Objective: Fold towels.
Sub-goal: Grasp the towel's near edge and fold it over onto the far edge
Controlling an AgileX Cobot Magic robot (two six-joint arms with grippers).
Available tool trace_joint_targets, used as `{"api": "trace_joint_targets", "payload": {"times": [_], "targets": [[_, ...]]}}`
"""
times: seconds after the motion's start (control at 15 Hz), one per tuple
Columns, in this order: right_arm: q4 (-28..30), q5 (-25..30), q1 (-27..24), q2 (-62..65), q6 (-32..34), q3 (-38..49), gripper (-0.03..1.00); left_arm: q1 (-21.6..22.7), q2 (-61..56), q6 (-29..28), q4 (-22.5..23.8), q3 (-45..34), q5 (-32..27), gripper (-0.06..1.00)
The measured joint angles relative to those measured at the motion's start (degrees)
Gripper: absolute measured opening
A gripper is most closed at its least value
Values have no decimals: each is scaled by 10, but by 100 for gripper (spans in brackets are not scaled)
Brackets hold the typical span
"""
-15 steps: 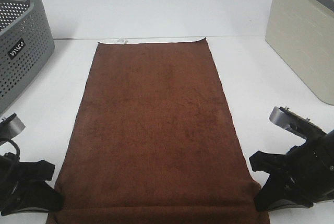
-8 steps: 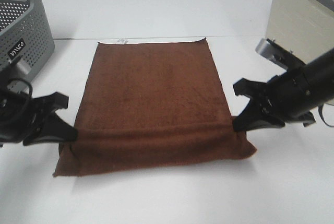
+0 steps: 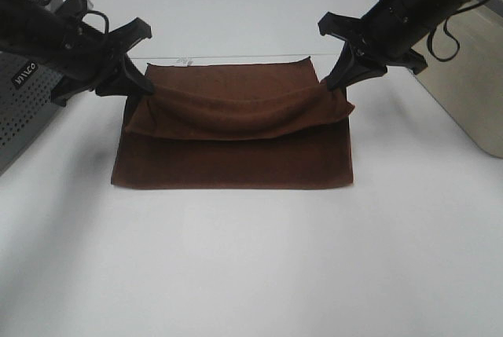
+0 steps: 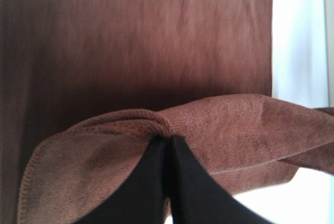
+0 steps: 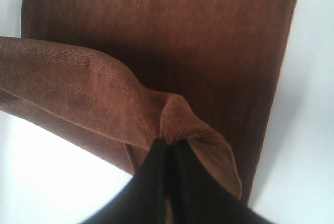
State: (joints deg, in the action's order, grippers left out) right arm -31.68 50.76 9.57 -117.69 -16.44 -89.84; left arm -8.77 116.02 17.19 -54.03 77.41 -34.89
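Note:
The dark reddish-brown towel [image 3: 236,156] lies on the white table, its near part lifted and carried over the far part. My left gripper [image 3: 138,86] is shut on the towel's left lifted corner. My right gripper [image 3: 334,83] is shut on the right lifted corner. The raised edge [image 3: 236,113] sags between them above the lower layer. A small white tag [image 3: 184,61] shows at the far edge. In the left wrist view the fingers [image 4: 180,182] pinch a hemmed fold [image 4: 156,125]. In the right wrist view the fingers [image 5: 185,182] pinch a corner [image 5: 188,127].
A grey perforated basket [image 3: 23,93] stands at the far left, close behind my left arm. A beige bin [image 3: 464,62] stands at the far right, beside my right arm. Bare white table [image 3: 251,266] lies in front of the towel.
Both grippers have carried the towel's near edge up and away toward the far edge. The towel went from flat and full length to folded over itself.

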Motion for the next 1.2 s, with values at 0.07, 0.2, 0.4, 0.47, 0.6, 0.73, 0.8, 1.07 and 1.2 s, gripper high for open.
{"api": "trace_joint_targets", "payload": {"times": [0.07, 0.2, 0.4, 0.47, 0.6, 0.73, 0.8, 1.07, 1.2], "targets": [[15, 7, 0, -27, 12, -49, 0, 0, 24, -10, 5, 43, 0, 1], [29, 13, 0, -57, 18, -95, 0, 0, 49, -13, 7, 87, 2, 1], [56, 15, 0, -134, 26, -224, 0, 0, 111, -15, 7, 184, 42, 1], [61, 10, 0, -160, 26, -259, 0, 0, 131, -15, 8, 210, 65, 1], [64, -28, 0, -205, 26, -315, 0, 0, 166, -15, 8, 245, 120, 1], [64, -74, 0, -242, 26, -344, 0, 0, 195, -15, 7, 266, 182, 1], [64, -100, 0, -256, 26, -348, 0, 0, 213, -15, 7, 283, 202, 1], [64, -167, 0, -293, 25, -349, 1, 0, 289, 2, 7, 378, 193, 13], [64, -180, 0, -294, 25, -349, 45, 0, 300, 6, 8, 390, 171, 62]]}}
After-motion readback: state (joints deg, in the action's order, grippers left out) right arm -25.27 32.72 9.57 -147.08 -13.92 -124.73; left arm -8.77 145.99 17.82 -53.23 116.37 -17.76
